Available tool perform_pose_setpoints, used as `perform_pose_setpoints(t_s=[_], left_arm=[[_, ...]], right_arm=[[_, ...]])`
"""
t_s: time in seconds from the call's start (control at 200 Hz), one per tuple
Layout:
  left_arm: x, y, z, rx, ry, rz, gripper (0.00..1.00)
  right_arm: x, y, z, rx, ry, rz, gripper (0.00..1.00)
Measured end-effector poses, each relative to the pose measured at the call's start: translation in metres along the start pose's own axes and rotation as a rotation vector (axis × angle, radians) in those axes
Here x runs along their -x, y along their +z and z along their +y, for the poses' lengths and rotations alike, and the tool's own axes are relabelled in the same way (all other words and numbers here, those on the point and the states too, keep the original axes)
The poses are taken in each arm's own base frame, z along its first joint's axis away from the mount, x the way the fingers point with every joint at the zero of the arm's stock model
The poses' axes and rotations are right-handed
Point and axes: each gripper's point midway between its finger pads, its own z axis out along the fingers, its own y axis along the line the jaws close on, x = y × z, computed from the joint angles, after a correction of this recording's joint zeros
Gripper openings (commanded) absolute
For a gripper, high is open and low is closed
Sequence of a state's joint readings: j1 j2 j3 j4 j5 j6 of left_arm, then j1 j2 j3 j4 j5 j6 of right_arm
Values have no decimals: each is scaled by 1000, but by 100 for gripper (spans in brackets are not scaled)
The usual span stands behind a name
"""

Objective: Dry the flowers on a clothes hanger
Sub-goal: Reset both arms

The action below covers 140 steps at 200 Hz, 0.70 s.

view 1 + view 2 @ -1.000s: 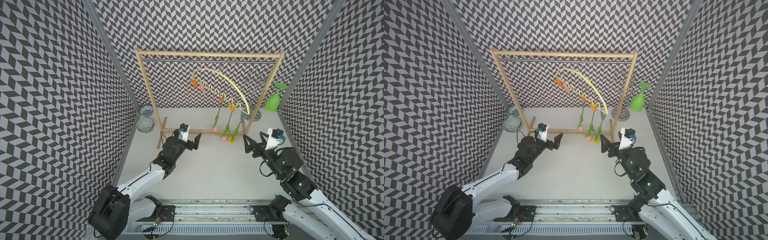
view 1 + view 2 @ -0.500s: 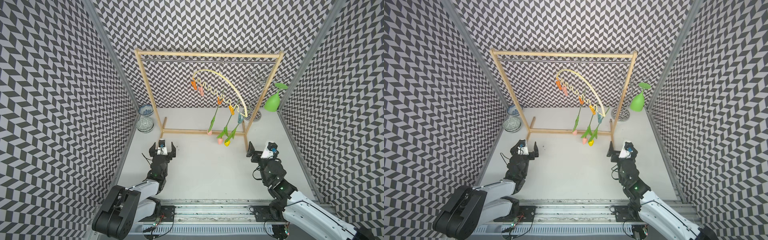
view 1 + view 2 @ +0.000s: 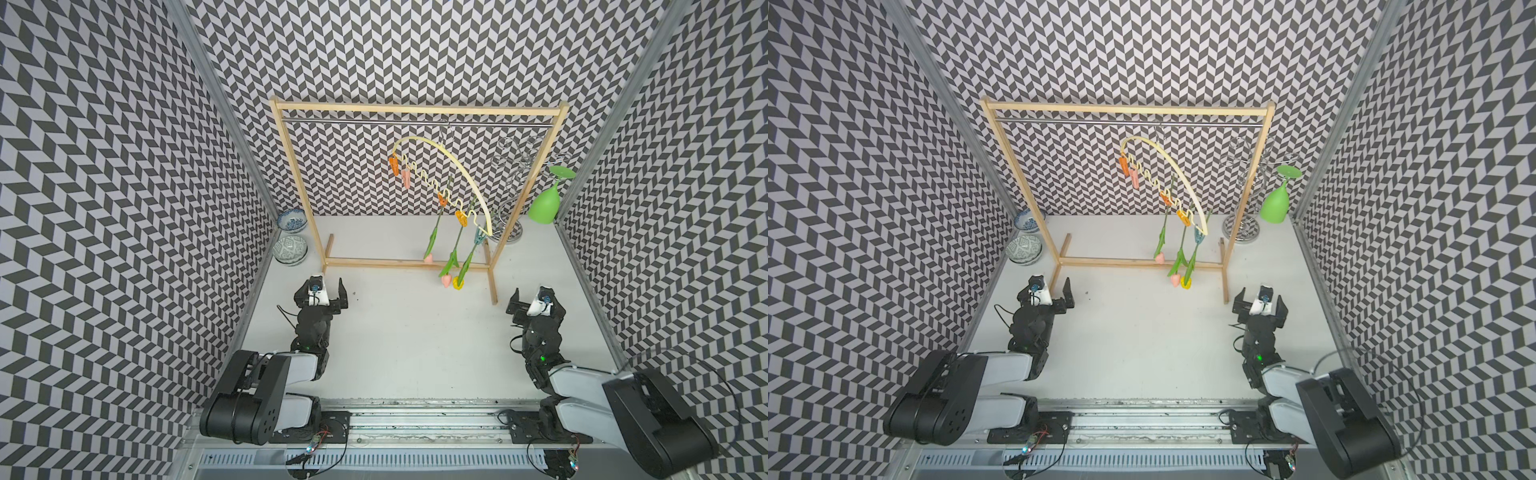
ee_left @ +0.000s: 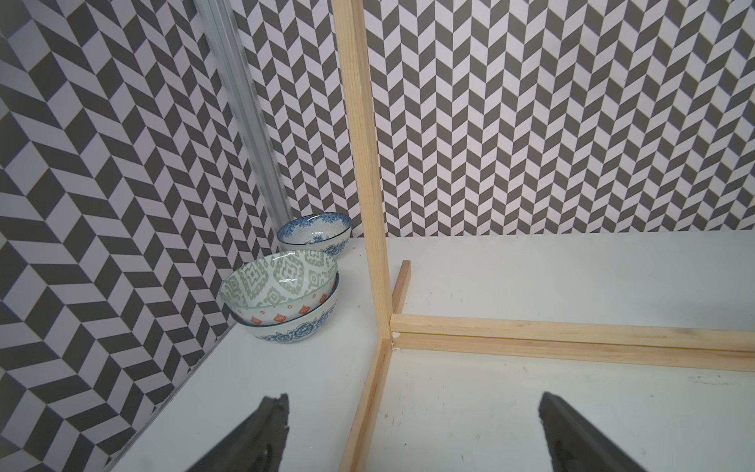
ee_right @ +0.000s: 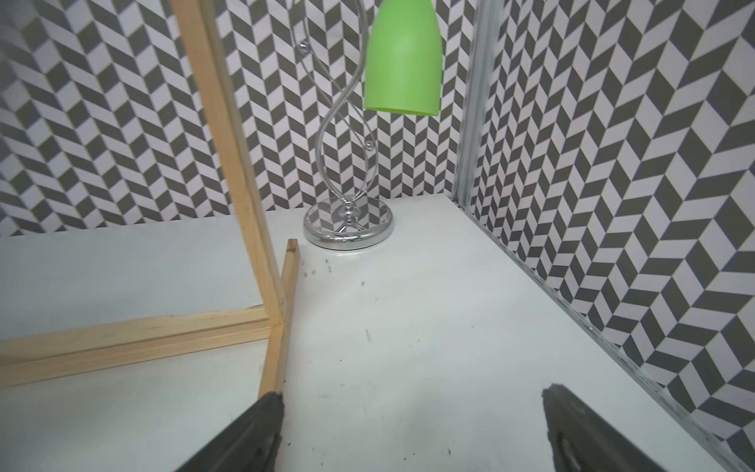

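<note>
The pale yellow clothes hanger (image 3: 471, 183) (image 3: 1187, 185) hangs tilted by its metal hook from the rack's rail, right end low. Three flowers hang head down from its pegs: a pink one (image 3: 428, 258) (image 3: 1160, 257), a second pink one (image 3: 445, 281) (image 3: 1175, 280) and a yellow one (image 3: 459, 284) (image 3: 1186, 284). My left gripper (image 3: 321, 289) (image 3: 1045, 291) (image 4: 412, 402) is open and empty, raised above the table beside the rack's left foot. On the right, clear of the flowers, my right gripper (image 3: 537, 300) (image 3: 1261, 300) (image 5: 412, 394) also stands open and empty.
The wooden rack (image 3: 415, 109) (image 4: 367, 163) spans the back. Stacked patterned bowls (image 3: 291, 249) (image 4: 282, 294) and a blue bowl (image 3: 292, 219) sit in the back left corner. A silver wire stand (image 3: 509, 232) (image 5: 347, 229) carries an upturned green glass (image 3: 544, 205) (image 5: 402, 57) at the back right.
Both arms have drawn back from the rack toward the front rail and folded low, jaws open throughout. The hanger with the flowers has swung a little.
</note>
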State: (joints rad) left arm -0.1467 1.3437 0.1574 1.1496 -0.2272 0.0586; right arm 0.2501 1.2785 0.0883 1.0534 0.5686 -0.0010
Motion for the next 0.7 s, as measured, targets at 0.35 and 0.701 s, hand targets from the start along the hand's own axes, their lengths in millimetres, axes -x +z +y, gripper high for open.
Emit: perform_pose_setpoints(t_s=[0.35, 0.701], left_arm=[[-18, 10, 8, 28, -3, 0, 100], [-7, 28, 13, 29, -35, -10, 100]], right_arm=[[-13, 15, 5, 64, -10, -44, 99], [23, 37, 14, 88, 45, -134, 99]])
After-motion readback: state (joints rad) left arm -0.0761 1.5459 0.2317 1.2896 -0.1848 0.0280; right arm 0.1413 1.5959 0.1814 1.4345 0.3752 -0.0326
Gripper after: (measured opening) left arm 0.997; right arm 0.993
